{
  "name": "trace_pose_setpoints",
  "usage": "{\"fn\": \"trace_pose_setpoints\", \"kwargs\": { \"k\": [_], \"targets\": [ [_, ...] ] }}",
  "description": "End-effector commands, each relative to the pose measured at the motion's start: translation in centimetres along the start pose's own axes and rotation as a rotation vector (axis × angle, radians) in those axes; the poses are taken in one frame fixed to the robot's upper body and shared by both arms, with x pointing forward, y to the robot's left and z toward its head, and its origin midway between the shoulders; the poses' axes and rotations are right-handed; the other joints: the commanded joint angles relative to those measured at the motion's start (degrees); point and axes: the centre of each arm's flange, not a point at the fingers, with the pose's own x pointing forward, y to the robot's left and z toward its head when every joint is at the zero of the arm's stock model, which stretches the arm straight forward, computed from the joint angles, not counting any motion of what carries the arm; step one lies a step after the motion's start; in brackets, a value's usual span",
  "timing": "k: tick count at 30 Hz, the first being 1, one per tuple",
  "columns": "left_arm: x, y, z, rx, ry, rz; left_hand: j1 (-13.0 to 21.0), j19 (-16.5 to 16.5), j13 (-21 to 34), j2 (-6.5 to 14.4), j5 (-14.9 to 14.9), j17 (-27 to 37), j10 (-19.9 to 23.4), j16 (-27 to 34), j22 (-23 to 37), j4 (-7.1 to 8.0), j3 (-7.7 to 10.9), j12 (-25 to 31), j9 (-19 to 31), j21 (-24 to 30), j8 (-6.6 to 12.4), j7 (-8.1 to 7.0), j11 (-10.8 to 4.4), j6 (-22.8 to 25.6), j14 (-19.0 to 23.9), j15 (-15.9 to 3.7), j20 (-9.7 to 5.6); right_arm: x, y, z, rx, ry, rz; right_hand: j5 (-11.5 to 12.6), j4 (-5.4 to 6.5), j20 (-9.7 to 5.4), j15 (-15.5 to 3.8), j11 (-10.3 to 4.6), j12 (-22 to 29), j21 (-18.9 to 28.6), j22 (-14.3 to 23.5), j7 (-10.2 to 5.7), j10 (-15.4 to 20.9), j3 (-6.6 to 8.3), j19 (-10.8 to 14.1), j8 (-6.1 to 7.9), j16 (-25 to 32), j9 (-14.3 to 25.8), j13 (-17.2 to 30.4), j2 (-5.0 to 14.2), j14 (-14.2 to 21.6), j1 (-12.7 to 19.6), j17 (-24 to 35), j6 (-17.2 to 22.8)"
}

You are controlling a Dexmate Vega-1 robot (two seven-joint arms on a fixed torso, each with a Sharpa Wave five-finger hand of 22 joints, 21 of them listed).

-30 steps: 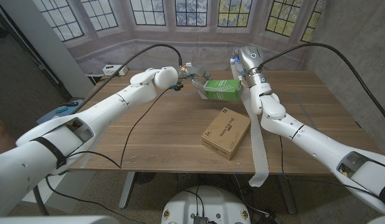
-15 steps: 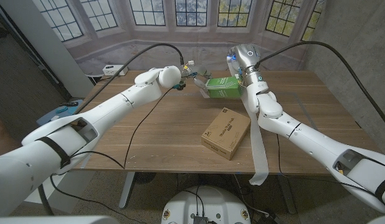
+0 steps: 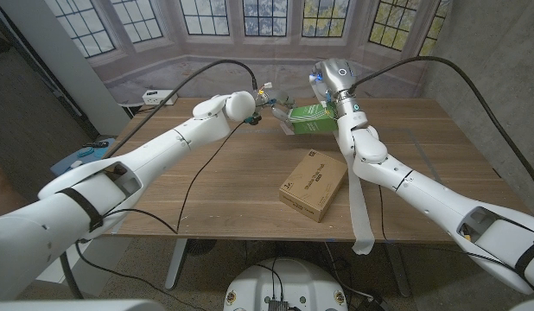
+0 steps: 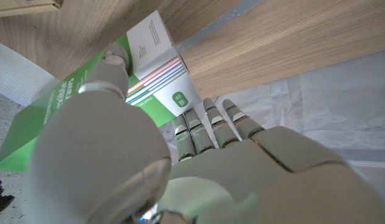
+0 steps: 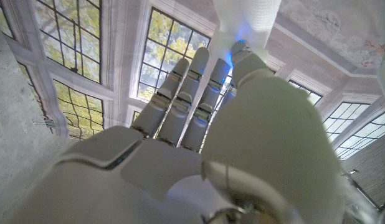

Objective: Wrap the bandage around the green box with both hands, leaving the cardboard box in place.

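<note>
The green box [image 3: 308,121] is held up over the far middle of the table by my left hand [image 3: 270,101]. In the left wrist view that hand [image 4: 199,168] has its thumb on the box's green face [image 4: 55,96] and fingers behind its white end. My right hand [image 3: 330,76] is raised just above and behind the box and holds the top of the white bandage [image 3: 357,194]. The strip runs down past the box and hangs over the table's front edge. The right wrist view shows the bandage [image 5: 247,15] rising from my right hand's [image 5: 199,143] fingertips. The cardboard box [image 3: 314,183] lies on the table.
A white power strip [image 3: 156,95] sits at the table's far left corner. Black cables run along both arms. The wooden table [image 3: 215,181] has bare surface left of the cardboard box. Windows line the wall behind.
My right hand has moved left and farther back with the bandage's top. The green box has shifted slightly with it, and the hanging strip has swung a little.
</note>
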Motion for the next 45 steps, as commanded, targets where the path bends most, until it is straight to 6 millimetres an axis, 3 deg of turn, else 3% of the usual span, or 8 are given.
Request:
{"fn": "trace_pose_setpoints", "kwargs": {
  "k": [1,25,45],
  "targets": [
    [0.1,-0.3,-0.1,-0.030,0.024,0.009,-1.24,-0.14,0.15,5.44,-0.06,0.11,0.09,0.02,0.27,-0.01,-0.28,-0.12,0.21,0.09,0.84,0.14,-0.47,5.93,0.17,0.24,0.01,0.5,0.0,1.6,0.023,-0.024,-0.005,0.31,-0.14,-5.32,-6.40,-2.55,0.08,0.16,0.30,0.20,2.98,-0.14,0.62,-0.28,-0.43,0.21,0.21,0.50,0.63,0.24,0.35,0.23],
    [0.2,-1.1,-0.3,-0.054,0.053,-0.001,-1.24,-0.16,0.37,5.57,-0.03,0.04,0.36,0.10,0.28,-0.04,-0.91,-0.24,0.21,0.18,0.94,0.28,-0.32,6.04,0.14,0.40,0.16,0.9,-1.4,4.2,0.084,-0.066,-0.043,0.26,-0.11,-5.25,-6.40,-2.50,-0.15,0.16,0.31,0.29,2.95,-0.37,0.65,-0.57,-0.93,0.27,0.39,0.63,0.91,0.38,0.72,0.25],
    [0.7,-1.6,-0.1,-0.058,0.053,-0.011,-1.04,-0.16,0.55,5.82,0.04,0.01,0.32,0.18,0.28,-0.12,-1.25,-0.43,0.20,0.23,1.10,0.52,-0.30,6.33,0.24,0.57,0.23,-0.2,-5.0,5.1,0.116,-0.085,-0.092,0.20,-0.10,-5.08,-6.38,-2.34,-0.27,0.14,0.32,0.50,3.05,-0.60,0.61,-0.82,-1.38,0.33,0.55,0.74,1.09,0.51,0.94,0.23]
  ]
}}
